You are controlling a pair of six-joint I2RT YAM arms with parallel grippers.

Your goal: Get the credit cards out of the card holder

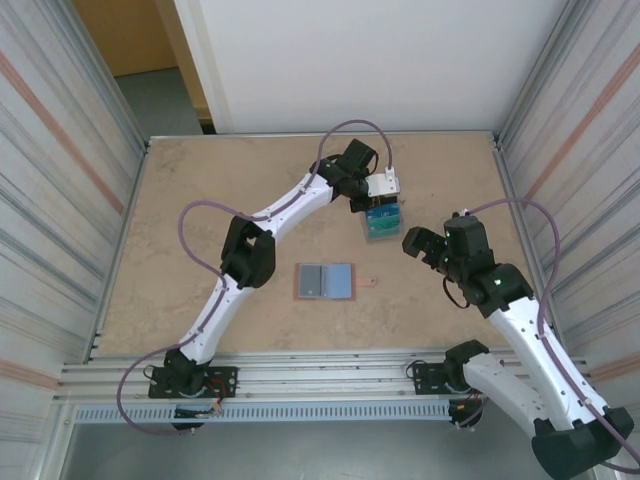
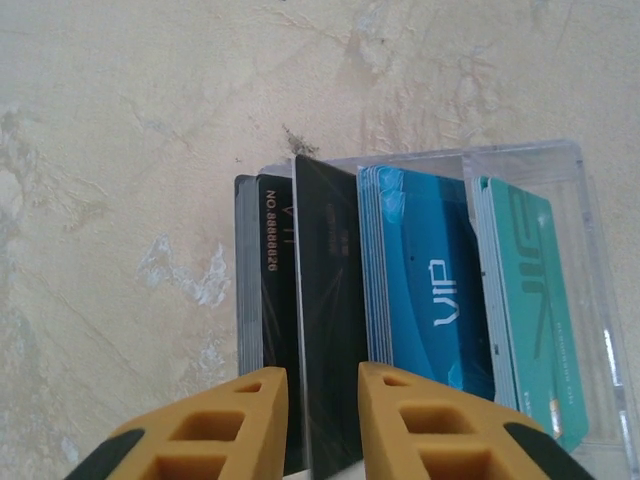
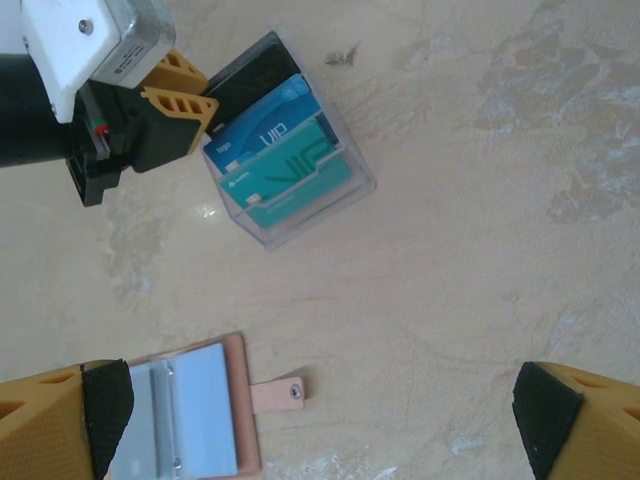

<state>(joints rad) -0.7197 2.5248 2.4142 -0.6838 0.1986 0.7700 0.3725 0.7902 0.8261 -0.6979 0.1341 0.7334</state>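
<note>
From above, the card holder (image 1: 324, 282) lies open and flat near the middle of the worktop (image 1: 200, 200). Its snap tab (image 1: 368, 281) points toward the right arm, and bare surface rings it on every side. Farther back, a clear stand (image 1: 385, 237) holds the credit cards (image 1: 380, 220) upright, well apart from the holder. The left gripper (image 1: 380, 206) reaches down onto the stand's far edge. The right gripper (image 1: 411, 244) hangs just beside the stand's right side, over bare worktop.

In the left wrist view, the fingers stand slightly apart with a black card (image 2: 328, 300) upright in the gap between them. More dark cards sit to its left, and blue cards and then teal cards to its right. All of them are inside the stand's clear walls.

In the right wrist view, the right gripper's fingers are spread wide with nothing between them. The holder's edge and tab lie near the left finger, and open worktop stretches to the right.
</note>
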